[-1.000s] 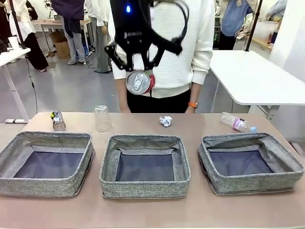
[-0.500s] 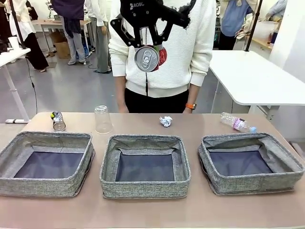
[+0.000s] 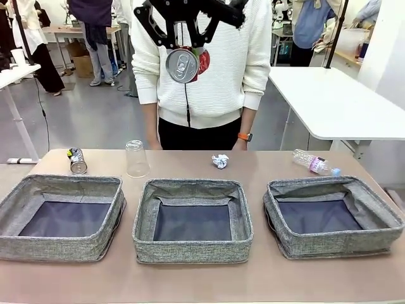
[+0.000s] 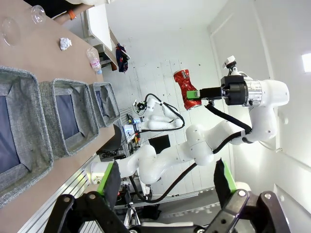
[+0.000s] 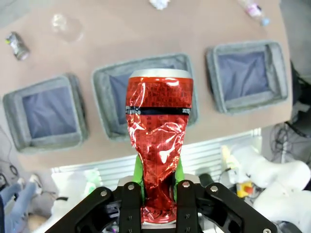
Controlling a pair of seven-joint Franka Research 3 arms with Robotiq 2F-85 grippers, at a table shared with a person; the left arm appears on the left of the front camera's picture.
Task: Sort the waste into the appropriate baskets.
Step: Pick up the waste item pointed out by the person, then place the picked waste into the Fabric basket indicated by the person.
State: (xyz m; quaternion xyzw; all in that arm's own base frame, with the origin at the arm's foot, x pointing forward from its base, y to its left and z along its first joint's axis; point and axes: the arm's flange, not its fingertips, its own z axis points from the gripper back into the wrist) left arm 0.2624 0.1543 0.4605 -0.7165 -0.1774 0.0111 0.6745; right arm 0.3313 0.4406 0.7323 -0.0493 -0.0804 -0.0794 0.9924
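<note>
While everything else sits on the table, the red can heads up

The right gripper is clamped on the crushed red can, and over the last second it's climbed higher, now hanging well above the three baskets. The left gripper has its jaws wide apart, empty. Pickup looks done, so I'd guess the drop comes next. The silver-dark can, cup, paper ball and bottle wait behind the baskets.
</note>
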